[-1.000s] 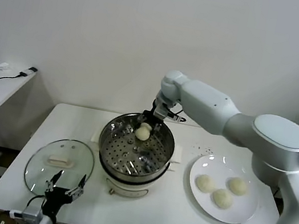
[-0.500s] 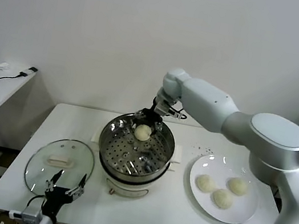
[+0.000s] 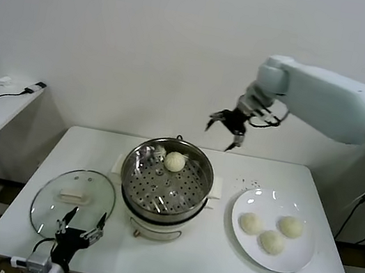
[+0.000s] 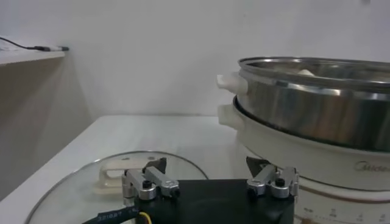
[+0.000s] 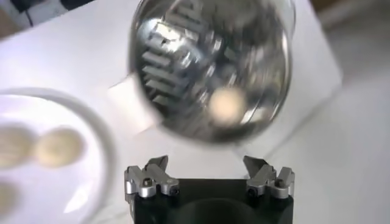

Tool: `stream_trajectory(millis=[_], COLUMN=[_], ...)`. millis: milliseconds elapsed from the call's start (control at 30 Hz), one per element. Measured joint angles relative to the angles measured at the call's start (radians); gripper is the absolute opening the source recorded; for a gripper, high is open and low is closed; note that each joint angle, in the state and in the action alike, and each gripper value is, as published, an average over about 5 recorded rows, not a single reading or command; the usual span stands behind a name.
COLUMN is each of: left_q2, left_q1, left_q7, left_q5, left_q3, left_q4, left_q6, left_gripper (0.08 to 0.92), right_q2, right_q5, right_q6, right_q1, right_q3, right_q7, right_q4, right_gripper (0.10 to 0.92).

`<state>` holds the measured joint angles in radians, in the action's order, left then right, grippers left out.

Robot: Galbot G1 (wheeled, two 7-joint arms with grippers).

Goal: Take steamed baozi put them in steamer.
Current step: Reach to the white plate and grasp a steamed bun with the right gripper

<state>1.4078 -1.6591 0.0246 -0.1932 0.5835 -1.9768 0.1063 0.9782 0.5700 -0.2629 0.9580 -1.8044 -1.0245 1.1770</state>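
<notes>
**Now the plate, off to our right**

Our right gripper (image 3: pixel 224 131) hangs empty, jaws spread wide, high above the far rim of the steamer (image 3: pixel 167 180), the arm reaching in from the right. One baozi (image 3: pixel 175 161) already sits on the perforated tray; the remaining three steamed baozi (image 3: pixel 270 232) lie on the white plate (image 3: pixel 291 262), nearer us and to the right of the gripper, well apart from it. We judge the right arm the nearer. Our left gripper (image 3: pixel 80 231) waits open beside the glass lid (image 3: pixel 73 200).
</notes>
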Motion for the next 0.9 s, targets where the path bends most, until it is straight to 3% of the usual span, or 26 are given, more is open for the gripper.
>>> stream_trajectory(millis=[200, 400, 900], left_q2=[-0.004, -0.006, -0.002], left_q1=[0.002, 0.008, -0.004], left_q7=[0.001, 0.001, 0.001], left_q5=[-0.007, -0.009, -0.010], left_q3=[0.001, 0.006, 0.010], left_q4=[-0.003, 0.001, 0.004], left_q6=[0.003, 0.005, 0.005], left_gripper=[0.823, 0.823, 0.823], right_q2=[-0.130, -0.200, -0.213], right_q5=[0.102, 0.122, 0.024], right_q6=[0.233, 0.410, 0.585], right_q1=[0.039, -0.040, -0.366], right_q3=[-0.114, -0.117, 0.079], right_q7=[0.058, 0.132, 0.213], right_q4=[0.167, 0.242, 0.138], right_gripper=[0.823, 0.823, 0.823])
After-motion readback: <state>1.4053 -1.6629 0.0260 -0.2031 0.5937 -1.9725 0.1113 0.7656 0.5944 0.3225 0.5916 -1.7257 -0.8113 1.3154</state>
